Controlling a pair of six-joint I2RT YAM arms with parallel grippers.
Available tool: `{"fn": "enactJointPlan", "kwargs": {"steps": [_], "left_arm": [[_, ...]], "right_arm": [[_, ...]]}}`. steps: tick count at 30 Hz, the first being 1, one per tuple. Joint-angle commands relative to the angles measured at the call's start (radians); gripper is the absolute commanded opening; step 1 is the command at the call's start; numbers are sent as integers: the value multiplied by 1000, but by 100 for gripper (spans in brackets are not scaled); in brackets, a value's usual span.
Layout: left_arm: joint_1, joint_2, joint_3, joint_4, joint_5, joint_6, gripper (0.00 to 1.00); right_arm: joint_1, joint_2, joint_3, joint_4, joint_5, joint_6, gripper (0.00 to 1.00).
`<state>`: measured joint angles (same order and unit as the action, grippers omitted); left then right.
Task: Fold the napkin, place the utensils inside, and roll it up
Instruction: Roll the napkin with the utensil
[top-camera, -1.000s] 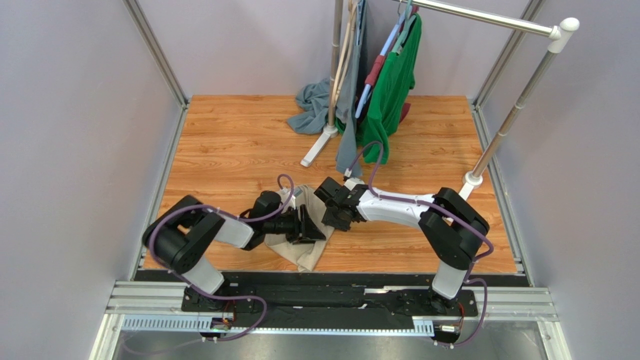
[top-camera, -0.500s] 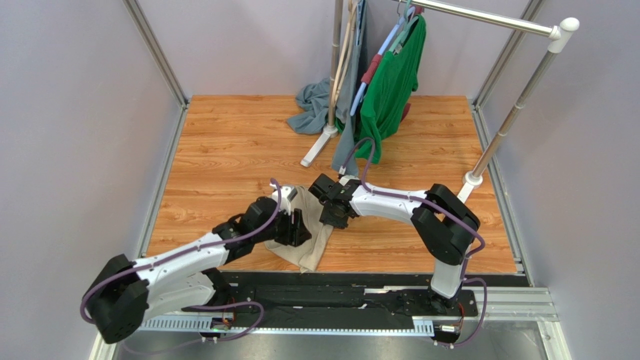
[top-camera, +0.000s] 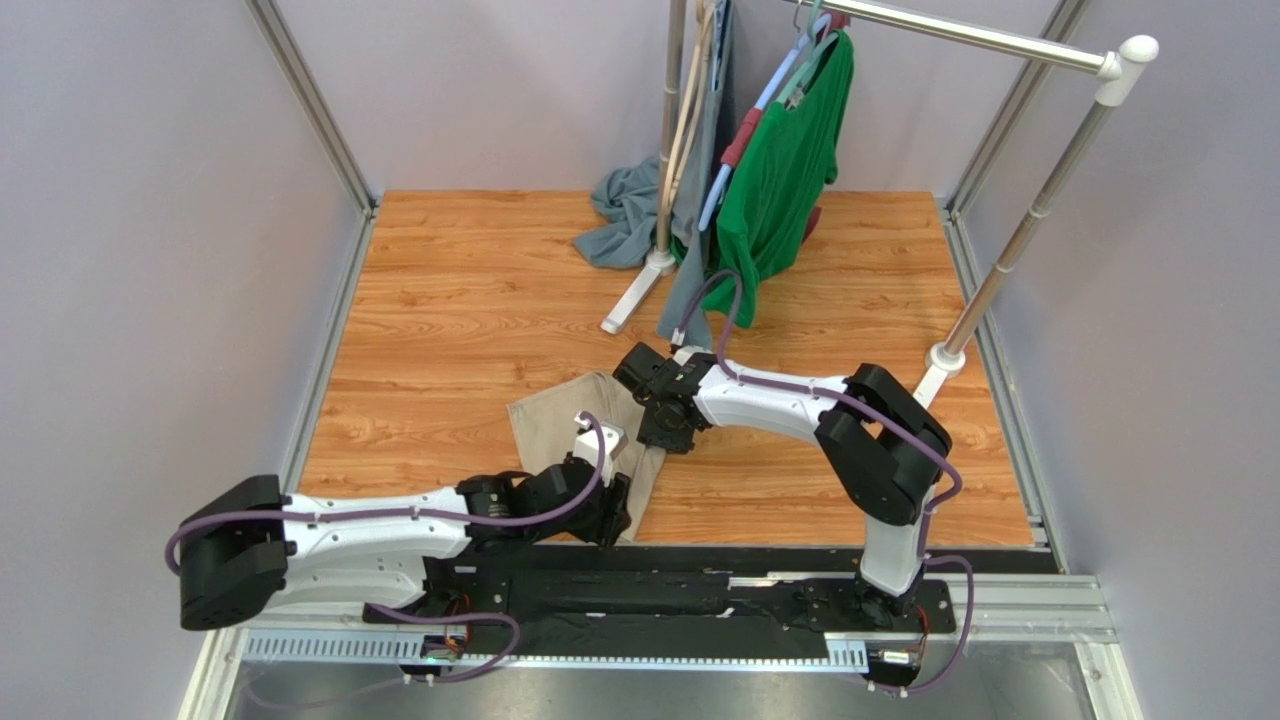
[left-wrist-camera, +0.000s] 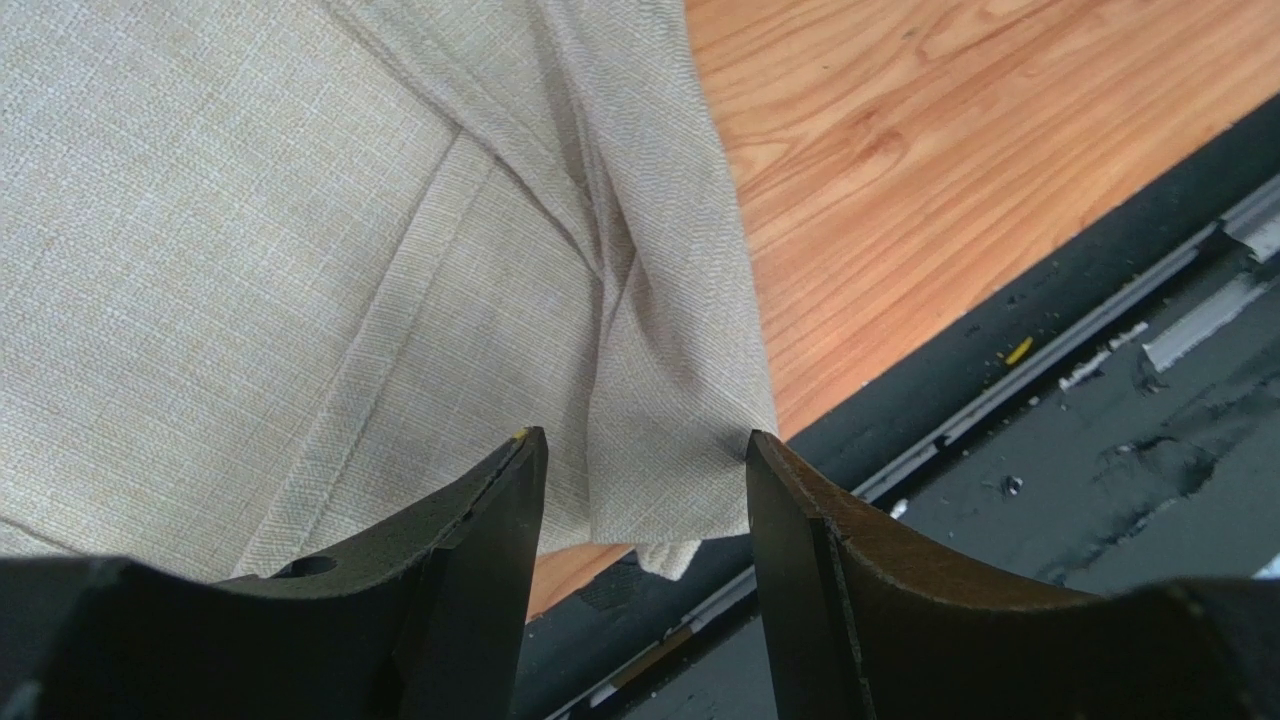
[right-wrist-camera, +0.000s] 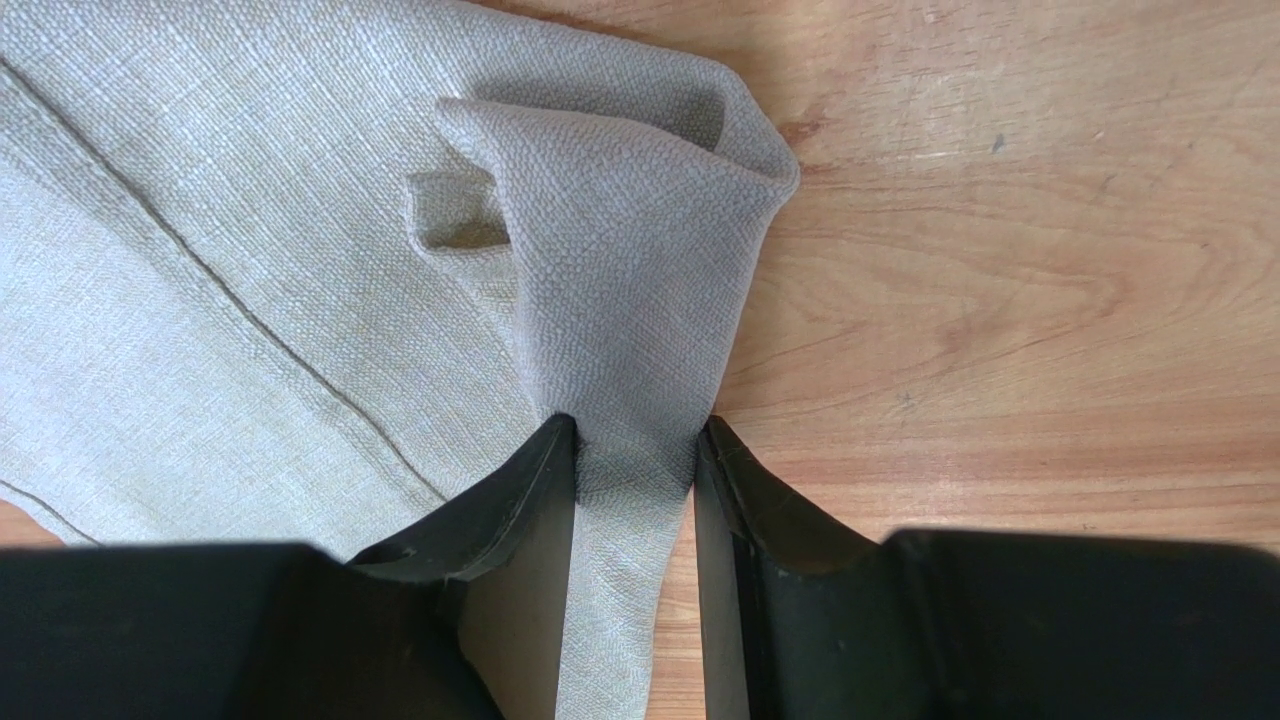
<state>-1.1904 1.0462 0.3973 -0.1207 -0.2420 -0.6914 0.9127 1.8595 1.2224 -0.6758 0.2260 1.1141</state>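
Wood table (top-camera: 451, 285): napkin (top-camera: 559, 420) looks soft, limp. R gripper (right-wrist-camera: 631, 438) pinches its fold, L gripper (left-wrist-camera: 643, 450) gapes, empty. Best grab corners.

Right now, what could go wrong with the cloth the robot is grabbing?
1. The right gripper pinches only a bunched ridge of the napkin. The ridge might slip out, or wrinkles could get dragged in.
2. The left gripper is open over the napkin's near corner, which seems to poke past the wooden tabletop onto the black rail. A pull could slide it off.
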Motion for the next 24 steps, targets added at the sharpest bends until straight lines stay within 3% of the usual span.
{"fn": "enactJointPlan", "kwargs": {"steps": [1,13,17,24], "left_arm": [[-14,41,54,-2,-86,-69,61],[-34,31,86,6,-94,-108,61],[-72,49,118,-71,-172,-155,63],[-81,136,120,-23,-126,-175,63]], "right_arm": [[-11,43,9,-15,41,-23,19],[-8,49,-4,7,30,-28,19],[-8,50,-4,10,22,-30,19],[-8,49,-9,15,24,-34,18]]}}
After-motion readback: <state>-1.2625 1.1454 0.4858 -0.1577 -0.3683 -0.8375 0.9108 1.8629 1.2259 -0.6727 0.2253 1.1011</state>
